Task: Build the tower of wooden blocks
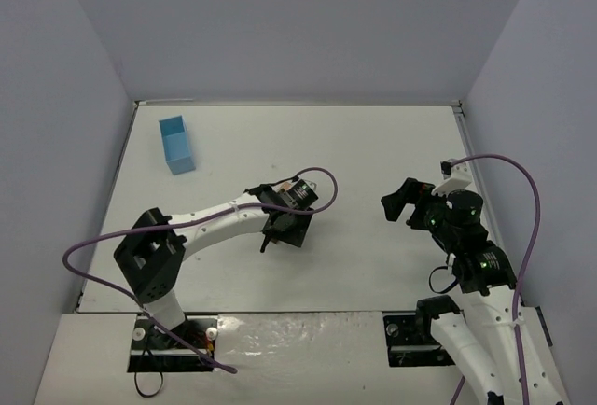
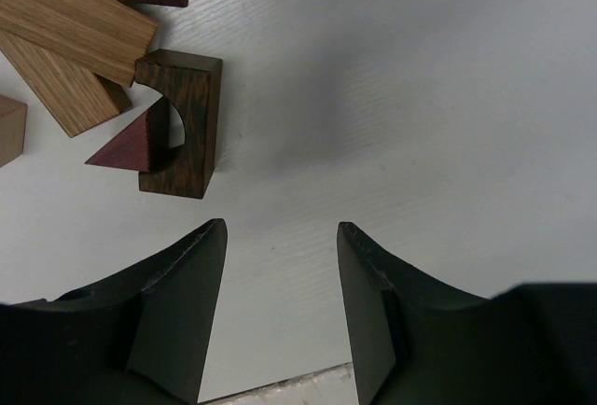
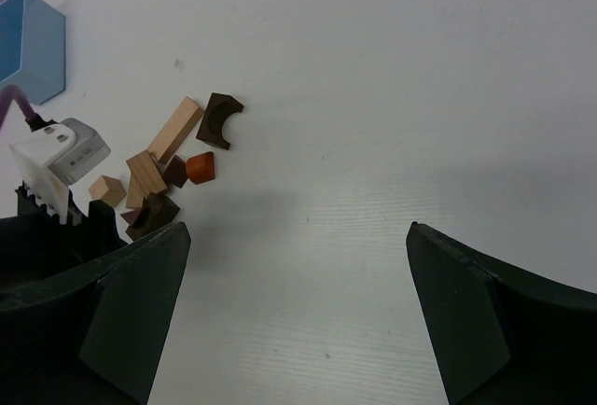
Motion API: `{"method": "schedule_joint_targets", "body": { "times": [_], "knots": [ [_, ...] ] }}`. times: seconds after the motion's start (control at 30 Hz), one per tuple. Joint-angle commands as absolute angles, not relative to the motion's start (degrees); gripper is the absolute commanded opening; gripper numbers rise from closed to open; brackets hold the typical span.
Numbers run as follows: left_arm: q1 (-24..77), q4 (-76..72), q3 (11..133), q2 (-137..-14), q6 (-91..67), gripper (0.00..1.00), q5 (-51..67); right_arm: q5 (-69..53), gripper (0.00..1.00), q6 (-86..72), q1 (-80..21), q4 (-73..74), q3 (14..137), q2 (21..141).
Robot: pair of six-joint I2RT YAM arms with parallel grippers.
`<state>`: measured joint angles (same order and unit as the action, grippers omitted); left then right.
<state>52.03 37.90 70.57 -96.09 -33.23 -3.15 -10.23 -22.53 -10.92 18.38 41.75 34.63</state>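
Blocks [image 3: 149,170] lie loose: two dark arches [image 3: 222,120], one orange piece [image 3: 200,167].

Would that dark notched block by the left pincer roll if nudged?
Likely not: the dark notched block lies flat with straight sides, so it should slide. Its wood grain suggests stiffness. The reddish wedge at its notch may shift too.

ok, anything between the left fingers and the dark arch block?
No. Left wrist view shows only bare table between the left fingers and the dark arch block.
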Motion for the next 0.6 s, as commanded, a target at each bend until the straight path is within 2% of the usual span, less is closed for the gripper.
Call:
{"method": "schedule_joint_targets", "body": {
  "times": [0.0, 0.23, 0.57],
  "knots": [
    [51.50, 38.73, 73.46, -97.11, -33.33, 0.47, -7.16, -11.07, 1.00, -23.03, -11.07, 16.61, 42.27, 34.55],
    [51.42, 41.72, 77.23, -99.51, -30.05, 0.47, -12.11, -10.90, 1.00, -23.03, -11.07, 16.87, 41.85, 34.20],
    [51.23, 42.36, 78.89, -104.75, -29.60, 0.43, -12.59, -10.41, 1.00, -22.93, -11.12, 16.92, 41.84, 34.59]
  ]
}}
